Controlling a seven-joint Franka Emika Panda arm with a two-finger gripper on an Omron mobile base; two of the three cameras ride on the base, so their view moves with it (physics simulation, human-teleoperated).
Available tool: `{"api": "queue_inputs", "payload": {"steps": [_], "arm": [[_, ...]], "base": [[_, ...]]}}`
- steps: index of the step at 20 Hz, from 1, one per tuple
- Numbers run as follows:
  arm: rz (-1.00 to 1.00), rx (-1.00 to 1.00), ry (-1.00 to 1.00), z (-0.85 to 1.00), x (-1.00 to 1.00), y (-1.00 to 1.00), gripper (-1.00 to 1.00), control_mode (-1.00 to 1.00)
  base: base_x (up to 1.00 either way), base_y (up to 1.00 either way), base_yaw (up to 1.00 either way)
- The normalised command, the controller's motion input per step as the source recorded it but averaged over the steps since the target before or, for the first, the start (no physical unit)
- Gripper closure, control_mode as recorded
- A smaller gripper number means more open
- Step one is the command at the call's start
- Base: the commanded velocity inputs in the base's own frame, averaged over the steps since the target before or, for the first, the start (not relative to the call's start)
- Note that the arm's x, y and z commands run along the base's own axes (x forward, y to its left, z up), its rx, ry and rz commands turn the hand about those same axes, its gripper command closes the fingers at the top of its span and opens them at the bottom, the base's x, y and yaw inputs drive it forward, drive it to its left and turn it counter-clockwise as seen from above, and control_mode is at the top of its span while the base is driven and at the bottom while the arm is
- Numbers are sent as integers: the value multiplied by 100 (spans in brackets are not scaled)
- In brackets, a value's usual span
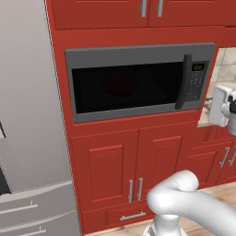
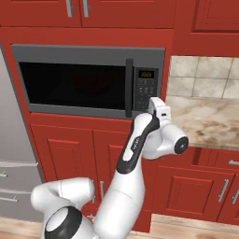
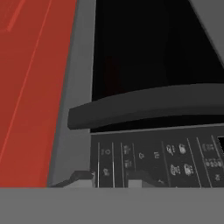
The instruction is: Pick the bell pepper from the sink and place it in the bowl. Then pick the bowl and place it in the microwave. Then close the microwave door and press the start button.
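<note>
Microwave door (image 2: 77,84) closed, with the bowl (image 1: 120,84) dimly visible as a red shape behind the glass. Gripper (image 3: 111,180) is at the control panel (image 2: 146,88); its fingertips (image 3: 83,176) stand apart, not shut

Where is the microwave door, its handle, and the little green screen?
microwave door (image 1: 122,87), left base view, on its black window.
handle (image 2: 129,87), right base view, middle of the dark bar.
green display (image 2: 147,74), right base view, on its face.
</note>
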Motion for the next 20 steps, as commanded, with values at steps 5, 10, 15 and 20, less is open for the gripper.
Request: {"api": "queue_inputs", "payload": {"steps": [5, 10, 15, 20], "arm": [[-18, 1, -1, -1, 47, 4, 100, -100], [-13, 1, -3, -7, 37, 0, 100, -100], [-4, 3, -3, -8, 2, -1, 100, -100], [-2, 4, -1, -1, 18, -3, 100, -100]], "base": [[0, 0, 0], [0, 0, 0], [0, 0, 0], [0, 0, 0]]}}
